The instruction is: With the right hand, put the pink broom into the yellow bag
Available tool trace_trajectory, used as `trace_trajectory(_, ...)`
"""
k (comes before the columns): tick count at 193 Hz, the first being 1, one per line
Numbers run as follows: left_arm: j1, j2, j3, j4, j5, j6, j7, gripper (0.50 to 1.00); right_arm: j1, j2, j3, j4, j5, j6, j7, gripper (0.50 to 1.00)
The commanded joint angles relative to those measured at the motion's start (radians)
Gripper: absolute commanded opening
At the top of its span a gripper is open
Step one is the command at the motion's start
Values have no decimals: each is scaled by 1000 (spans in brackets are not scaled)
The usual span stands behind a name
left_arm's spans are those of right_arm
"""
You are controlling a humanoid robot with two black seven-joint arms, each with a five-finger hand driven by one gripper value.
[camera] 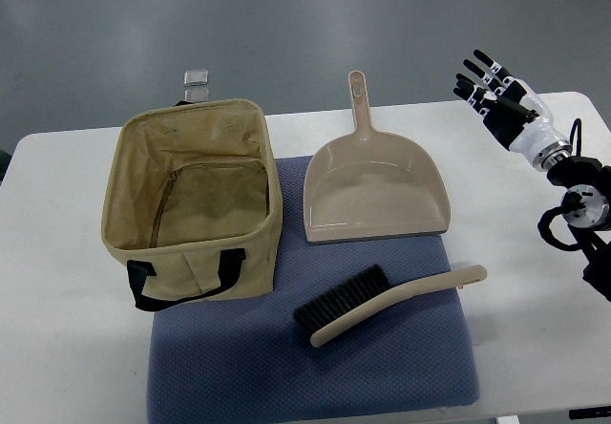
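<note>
Currently the right hand (498,95) hovers with fingers spread and empty, well apart from the pink broom (387,302) lying beside the yellow bag (196,200); a grasp near the thin handle's end could let the bristle end tip.

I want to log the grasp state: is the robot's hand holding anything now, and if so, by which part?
Nothing is held. The right hand is open in the air, apart from the broom, which lies untouched on the blue mat.

no legible txt, no labels, no nos.
</note>
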Motion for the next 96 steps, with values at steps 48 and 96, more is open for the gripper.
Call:
trace_trajectory(48,0,0,-1,0,0,3,-3,1000,-2,1,0,0,-2,-3,0,930)
trace_trajectory(96,3,0,-1,-3,2,3,-3,1000,0,1,0,0,-2,-5,0,930)
